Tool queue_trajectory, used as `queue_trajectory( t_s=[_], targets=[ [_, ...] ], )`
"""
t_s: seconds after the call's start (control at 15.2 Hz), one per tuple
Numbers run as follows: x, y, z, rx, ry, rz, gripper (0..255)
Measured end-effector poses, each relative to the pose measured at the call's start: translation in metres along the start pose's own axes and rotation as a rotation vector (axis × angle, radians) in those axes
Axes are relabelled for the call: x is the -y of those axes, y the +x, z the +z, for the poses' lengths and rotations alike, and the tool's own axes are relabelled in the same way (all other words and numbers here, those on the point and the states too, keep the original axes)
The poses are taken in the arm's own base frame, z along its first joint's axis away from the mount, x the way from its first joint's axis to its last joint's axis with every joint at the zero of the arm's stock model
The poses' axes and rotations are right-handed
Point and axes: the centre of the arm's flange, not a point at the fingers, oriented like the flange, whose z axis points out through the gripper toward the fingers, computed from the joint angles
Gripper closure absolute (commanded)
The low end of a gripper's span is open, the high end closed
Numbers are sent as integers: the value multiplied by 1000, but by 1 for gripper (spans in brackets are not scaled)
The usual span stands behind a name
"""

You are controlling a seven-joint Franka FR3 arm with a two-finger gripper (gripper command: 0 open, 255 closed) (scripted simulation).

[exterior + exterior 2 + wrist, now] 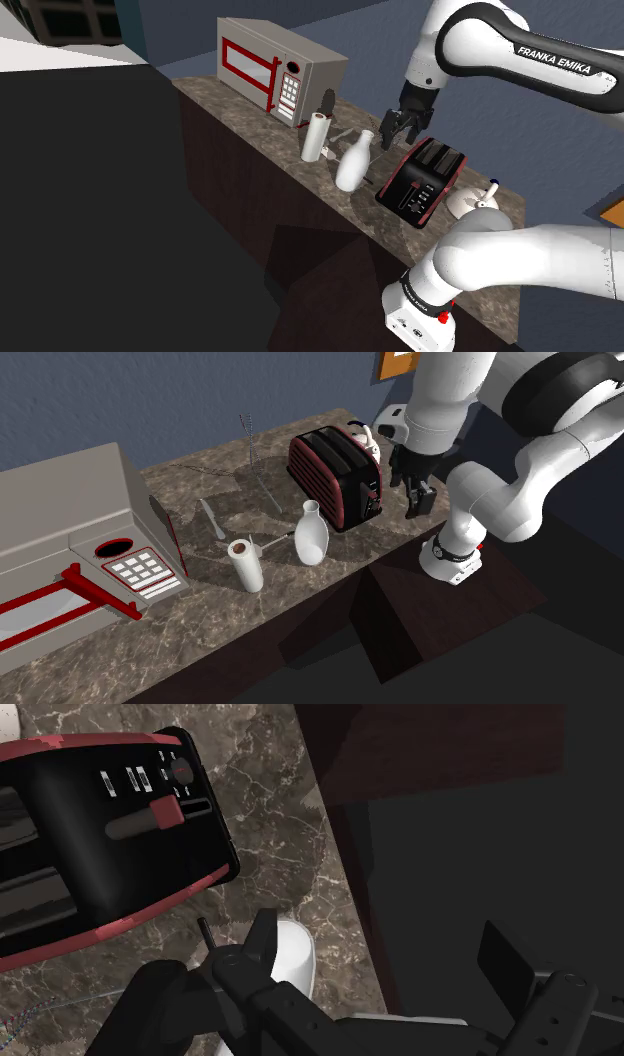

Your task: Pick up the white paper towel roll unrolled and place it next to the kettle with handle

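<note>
Well, from the shoulder view the gripper (400,126) hangs empty near the toaster (422,180), the paper towel roll (316,138) upright well apart from it; the second exterior view puts the kettle (365,440) just beyond the toaster; the wrist view shows the fingers (264,936) spread wide.

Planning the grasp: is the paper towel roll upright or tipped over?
Upright: the paper towel roll stands on end, core facing up.

Shoulder view: you look down past the arm (520,50) toward the microwave (280,65).
Second exterior view: opposite, from the microwave's end.
Wrist view: close above the toaster (100,844), which all share.
</note>
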Motion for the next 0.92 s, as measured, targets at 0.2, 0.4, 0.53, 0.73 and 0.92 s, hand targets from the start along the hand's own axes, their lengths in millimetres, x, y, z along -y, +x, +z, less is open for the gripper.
queue_trajectory(
  t_s=[0.2,0.4,0.53,0.73,0.92],
  targets=[
    [-1,12,5,-4,0,2,0],
    [-1,49,13,-14,1,7,0],
    [-2,74,20,-22,2,10,0],
    [-4,106,32,-33,3,15,0],
    [-7,145,43,-44,3,20,0]
  ],
)
